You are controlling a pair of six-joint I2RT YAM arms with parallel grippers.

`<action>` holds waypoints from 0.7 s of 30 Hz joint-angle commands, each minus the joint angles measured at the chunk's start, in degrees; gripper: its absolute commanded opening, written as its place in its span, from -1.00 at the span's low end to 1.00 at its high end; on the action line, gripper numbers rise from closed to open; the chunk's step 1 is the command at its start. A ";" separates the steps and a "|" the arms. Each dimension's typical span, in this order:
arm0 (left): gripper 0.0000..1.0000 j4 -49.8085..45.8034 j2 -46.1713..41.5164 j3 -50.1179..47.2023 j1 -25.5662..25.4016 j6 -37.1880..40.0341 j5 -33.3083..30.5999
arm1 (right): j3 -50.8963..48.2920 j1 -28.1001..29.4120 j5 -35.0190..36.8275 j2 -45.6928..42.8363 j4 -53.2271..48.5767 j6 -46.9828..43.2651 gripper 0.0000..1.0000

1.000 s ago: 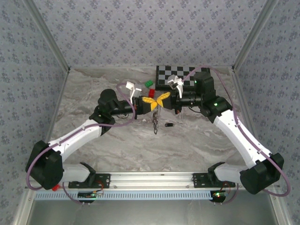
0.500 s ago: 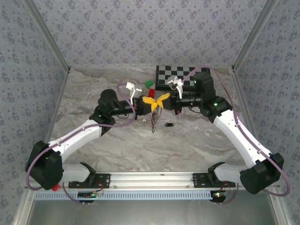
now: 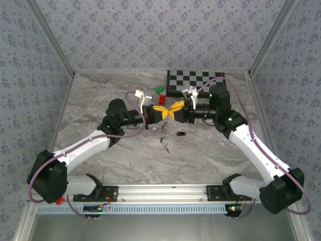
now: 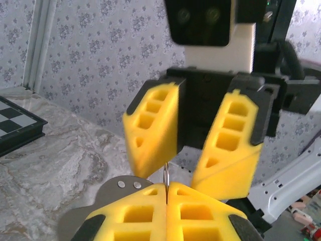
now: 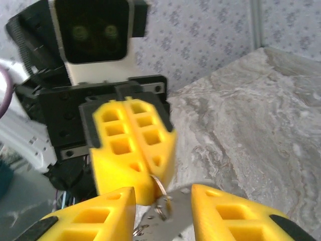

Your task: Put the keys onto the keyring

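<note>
Grey marbled tabletop (image 3: 90,100) under me; blue-grey floral wallpaper walls (image 3: 150,35) from 9 through 12 to 3 o'clock; silver aluminium rail (image 3: 160,190) at 6.

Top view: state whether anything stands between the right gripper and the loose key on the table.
Nothing visible does: the loose key lies uncovered on the table, clear space between it and the right gripper.

My left arm (image 3: 83,148) and right arm (image 3: 258,150) are wearing white shells with black joints, each trailing a purple cable (image 3: 29,187). My left gripper (image 3: 165,112) and right gripper (image 3: 173,110) are showing yellow hollow-celled pads (image 4: 153,128) on black fingers (image 4: 265,118). A green light (image 3: 229,119) is glowing on my right arm.
</note>
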 commanded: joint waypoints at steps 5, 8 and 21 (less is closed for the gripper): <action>-1.00 9.14 -0.41 -0.49 -2.64 -3.51 -7.87 | -14.63 -0.82 12.21 -8.03 25.88 15.11 -0.35; -1.00 9.18 -0.55 -0.75 -3.60 -3.65 -10.55 | -20.36 -1.14 13.77 -9.11 35.85 20.29 -0.43; -1.00 10.24 -1.97 -2.63 -5.51 -5.40 -18.64 | -23.56 0.69 17.31 -10.35 46.08 24.70 -0.50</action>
